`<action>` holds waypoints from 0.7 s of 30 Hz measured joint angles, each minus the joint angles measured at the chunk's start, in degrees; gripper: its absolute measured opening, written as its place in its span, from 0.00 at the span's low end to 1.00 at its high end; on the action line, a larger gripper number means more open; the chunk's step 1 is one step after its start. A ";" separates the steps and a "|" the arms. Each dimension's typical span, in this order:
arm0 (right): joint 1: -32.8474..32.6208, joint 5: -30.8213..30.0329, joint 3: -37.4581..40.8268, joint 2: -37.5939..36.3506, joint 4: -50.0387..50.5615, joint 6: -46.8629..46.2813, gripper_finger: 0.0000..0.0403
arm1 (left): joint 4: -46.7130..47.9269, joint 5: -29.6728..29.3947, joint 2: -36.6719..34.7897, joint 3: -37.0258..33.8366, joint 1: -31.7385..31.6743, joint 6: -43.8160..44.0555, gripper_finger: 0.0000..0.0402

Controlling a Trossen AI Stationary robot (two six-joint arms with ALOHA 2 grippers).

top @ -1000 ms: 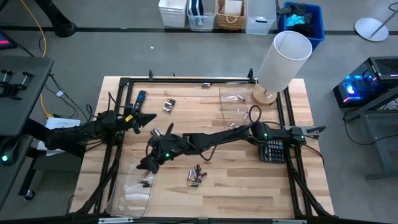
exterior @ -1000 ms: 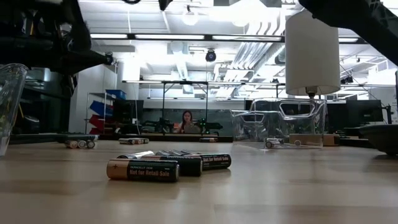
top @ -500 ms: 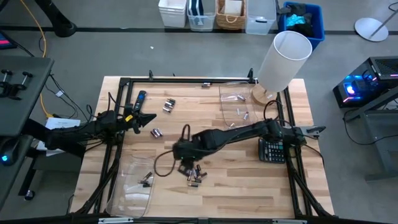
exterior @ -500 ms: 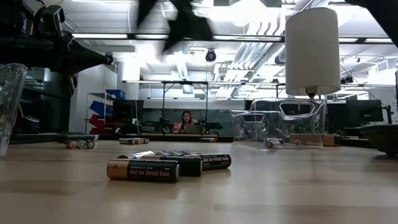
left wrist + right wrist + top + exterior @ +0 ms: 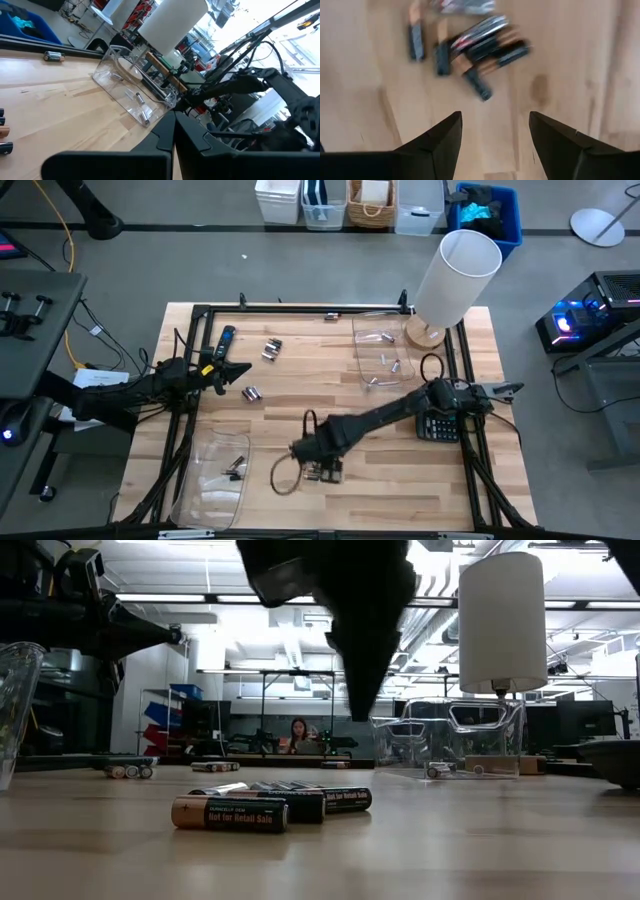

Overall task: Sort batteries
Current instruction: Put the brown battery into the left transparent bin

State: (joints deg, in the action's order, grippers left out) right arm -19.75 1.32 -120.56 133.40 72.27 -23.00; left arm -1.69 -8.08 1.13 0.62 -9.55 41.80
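Observation:
A loose pile of dark batteries with copper-brown ends point(image 5: 320, 470) lies on the wood near the table's near edge. It shows close up in the low view point(image 5: 270, 805) and in the right wrist view point(image 5: 467, 47). My right gripper point(image 5: 310, 456) hangs open just above this pile point(image 5: 358, 690), fingers pointing down point(image 5: 495, 145), touching nothing. My left gripper point(image 5: 243, 368) is shut and empty, held above the table's left part point(image 5: 173, 125). A clear near-left bin point(image 5: 200, 495) holds dark batteries point(image 5: 236, 469). A clear far-right bin point(image 5: 362, 350) holds silvery ones point(image 5: 384, 361).
More batteries lie loose at far left point(image 5: 270, 348), mid left point(image 5: 252, 393) and by the far rail point(image 5: 330, 316). A black-and-blue remote point(image 5: 223, 340), a dark calculator point(image 5: 437, 421) and a white lamp point(image 5: 456, 275) stand around. A person sits far behind point(image 5: 300, 735).
My right gripper has swung from over the near-left bin toward the table's right, then toward the near edge and down, and now stands over the loose battery pile. The pile has stayed in place.

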 joint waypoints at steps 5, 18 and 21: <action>-2.61 -2.77 2.29 0.00 0.76 11.37 0.56 | 0.00 0.00 0.00 0.02 0.01 0.00 0.00; -2.69 -7.29 8.23 0.00 -9.35 17.89 0.56 | 0.00 -0.01 0.00 0.02 0.00 0.00 0.00; -2.29 -6.80 8.62 0.00 -9.77 18.33 0.56 | 0.00 0.00 0.00 0.02 0.01 0.00 0.00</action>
State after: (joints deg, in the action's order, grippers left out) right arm -22.04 -5.48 -111.94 133.40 62.49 -4.66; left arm -1.69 -8.08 1.13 0.64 -9.54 41.80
